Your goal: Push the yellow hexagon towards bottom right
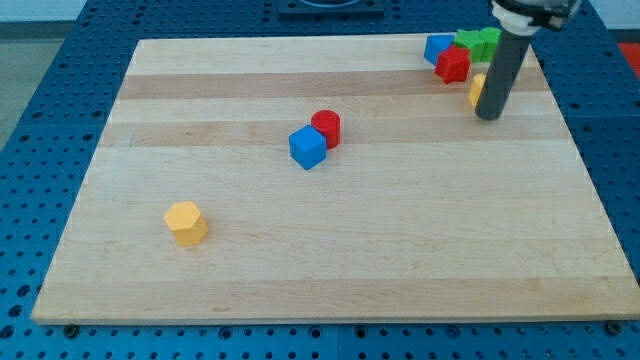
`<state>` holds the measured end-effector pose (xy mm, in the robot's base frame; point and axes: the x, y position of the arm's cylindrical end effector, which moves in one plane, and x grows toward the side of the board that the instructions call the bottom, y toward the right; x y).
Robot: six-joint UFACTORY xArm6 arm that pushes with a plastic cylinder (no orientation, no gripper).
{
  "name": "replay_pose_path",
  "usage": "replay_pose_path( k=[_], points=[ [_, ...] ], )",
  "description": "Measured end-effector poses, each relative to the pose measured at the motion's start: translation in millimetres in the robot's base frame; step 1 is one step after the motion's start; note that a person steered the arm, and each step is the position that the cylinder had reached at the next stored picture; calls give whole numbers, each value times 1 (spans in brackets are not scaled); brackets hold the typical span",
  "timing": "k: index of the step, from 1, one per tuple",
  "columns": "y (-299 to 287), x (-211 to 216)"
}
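Camera view: one pale wooden board (330,250) of glued planks, grain running left to right, set on a blue perforated table (40,120).

Eight blocks in all, counted by colour: two blue, two red, two yellow, two green. All matte, solid-coloured, hard-edged apart from the cylinder.

Taking the blue cube (308,147) near the board's middle as landmark:
- Red cylinder (326,128) touching it, just above and to the view's right.
- Yellow hexagon (186,222) well apart, down and to the view's left, standing alone with its flat six-sided top up.
- Cluster well apart, up and to the view's right, at the board's top right corner: second blue block (437,48), red block (453,65) of irregular outline touching it, two green blocks (478,42) beside those at the board's edge.
- Yellow block (477,88) just below that cluster, mostly hidden behind the rod; shape not readable.

Straight dark rod, no jaws, nothing held. My tip (488,117) down on the board, far to the view's right of the cube, right beside the hidden yellow block, well apart from the hexagon.
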<state>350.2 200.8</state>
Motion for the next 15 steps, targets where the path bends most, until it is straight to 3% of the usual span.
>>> replay_pose_path(
  k=[2,4,5,6,7,9,10,12,13,15],
  points=[
    [-1,-43],
    [-5,-48],
    [4,19],
    [-10,114],
    [-76,188],
    [-280,260],
    [-382,260],
    [-456,188],
    [-421,173],
    [-268,189]
  ],
)
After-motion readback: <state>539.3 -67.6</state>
